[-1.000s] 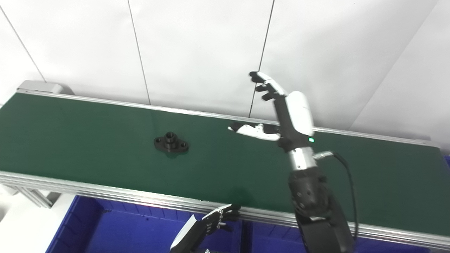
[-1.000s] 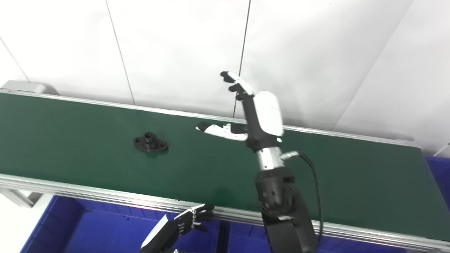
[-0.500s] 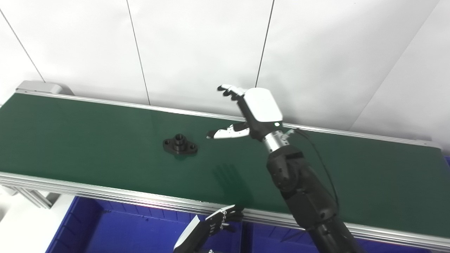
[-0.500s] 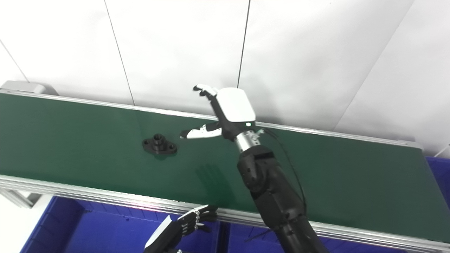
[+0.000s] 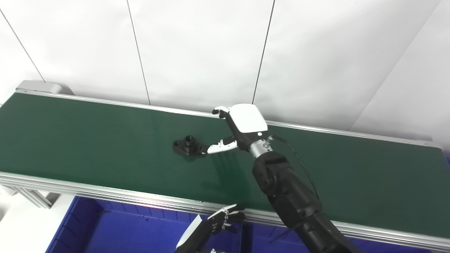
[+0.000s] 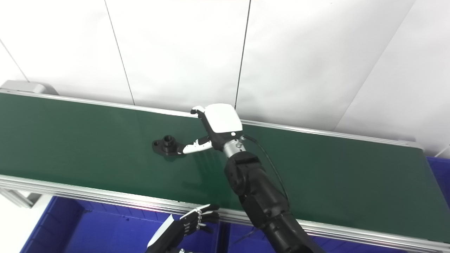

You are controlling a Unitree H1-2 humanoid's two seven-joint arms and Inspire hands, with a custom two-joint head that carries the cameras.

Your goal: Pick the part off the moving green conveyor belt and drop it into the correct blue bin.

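While the black part [image 5: 188, 146] rides the green belt [image 5: 88, 140], the right hand [image 5: 239, 128] (fingers spread, holding nothing) reaches beside it.

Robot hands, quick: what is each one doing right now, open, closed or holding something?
Right robot hand: open, holding nothing, thumb beside the black part on the belt.
Left robot hand: fingers curled, holding nothing, over the blue bin.

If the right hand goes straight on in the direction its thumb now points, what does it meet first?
Most likely the black flanged part on the green conveyor belt. The right hand is open, its thumb tip already at the part's near edge; contact cannot be confirmed.
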